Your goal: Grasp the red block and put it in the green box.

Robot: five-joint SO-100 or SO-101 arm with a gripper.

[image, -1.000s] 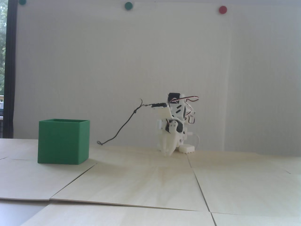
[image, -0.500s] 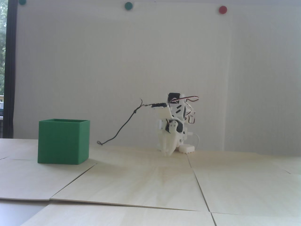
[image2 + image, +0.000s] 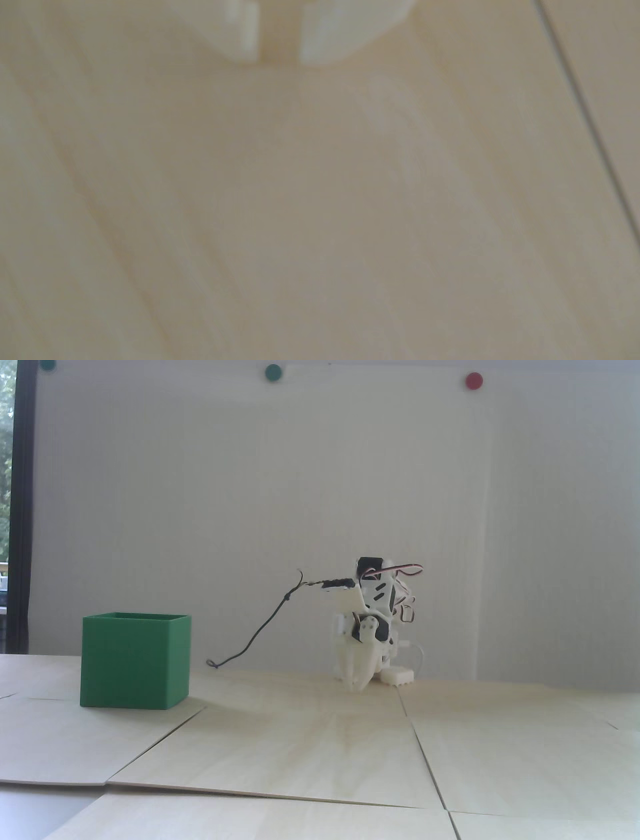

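The green box (image 3: 135, 660) stands on the wooden table at the left of the fixed view, its open top facing up and its inside hidden. The red block shows in neither view. My white arm is folded low at the back centre. Its gripper (image 3: 356, 687) points down at a slant, with the tips at the table surface, well to the right of the box. In the wrist view the gripper (image 3: 279, 59) has two pale fingertips (image 3: 244, 34) with a narrow gap. Only bare wood shows between them.
A thin black cable (image 3: 260, 630) runs from the arm down to the table between the arm and the box. A small white base piece (image 3: 397, 676) sits just right of the gripper. Seams (image 3: 588, 114) run between the wooden panels.
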